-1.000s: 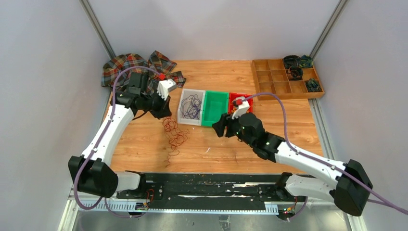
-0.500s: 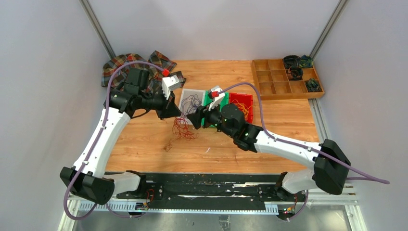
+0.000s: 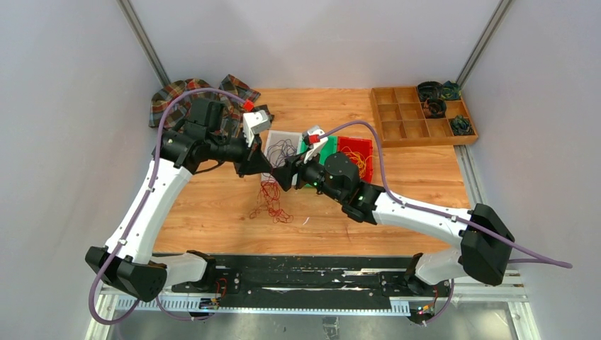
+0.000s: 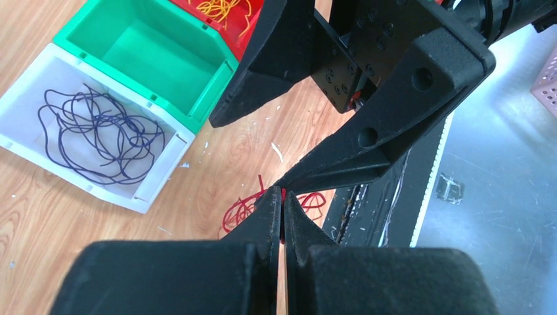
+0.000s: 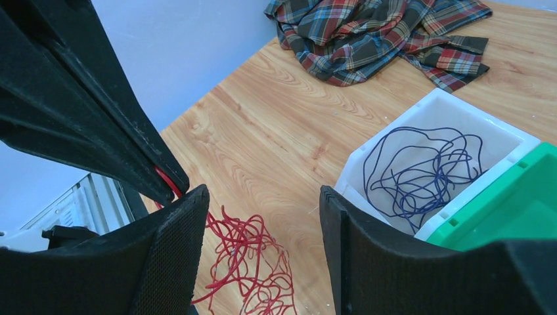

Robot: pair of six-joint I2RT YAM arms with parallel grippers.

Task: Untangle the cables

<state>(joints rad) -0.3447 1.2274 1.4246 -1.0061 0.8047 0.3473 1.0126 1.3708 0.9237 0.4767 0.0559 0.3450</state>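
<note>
Jaws of the left gripper (image 4: 283,200) press together on the dark red cable (image 5: 246,262), its bunch trailing onto the table (image 5: 263,131). The right gripper (image 5: 261,193) stands spread just right of that pinch. Beyond lie purple cables (image 5: 420,174) in a white bin (image 5: 453,108), a green bin (image 4: 118,26), and yellow cables (image 4: 223,8) in a red bin (image 3: 347,142).

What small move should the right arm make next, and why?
Probably the right gripper should ease forward a little and close on the red cable just below the left gripper. The left gripper is shut on one strand, the rest of the bunch hangs down to the table, and the right jaws stand open right beside that strand.
</note>
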